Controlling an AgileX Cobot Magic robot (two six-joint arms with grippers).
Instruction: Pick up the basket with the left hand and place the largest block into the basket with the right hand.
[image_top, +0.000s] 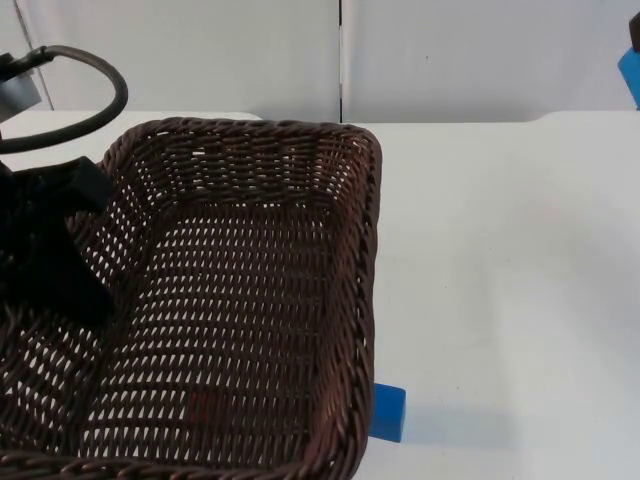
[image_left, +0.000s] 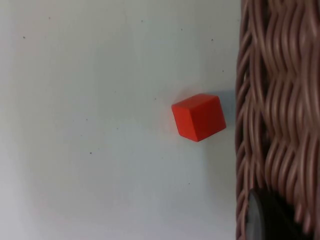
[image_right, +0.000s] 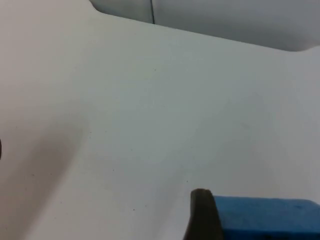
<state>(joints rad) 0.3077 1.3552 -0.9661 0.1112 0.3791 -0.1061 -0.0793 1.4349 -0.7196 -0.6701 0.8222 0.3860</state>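
Baskets: one brown wicker basket is counted; it is held up off the white table.
Blocks: three are counted, two blue and one red.
Left gripper: it is placed at the basket's left wall in the top view. The jaws are pinched on the wicker, and in the left wrist view one black fingertip is seen pressed against the woven rim.
Right gripper: it is seen at the upper right edge of the top view, in front of the grey partition wall. The jaws are closed on the held blue block.
Held blue block relative to jaws: in the right wrist view it is seen touching one black fingertip, raised above the table. In the top view it is cut off by the picture's right edge, well apart from the basket.
Lying blue block: it is set on the table just beside the basket's right wall and is partly covered by the rim. It is well apart from both grippers.
Red block: it is set on the table below the basket, near the woven wall in the left wrist view. A faint red patch is made out through the basket floor in the top view.
Largest block: which block is largest cannot be told.
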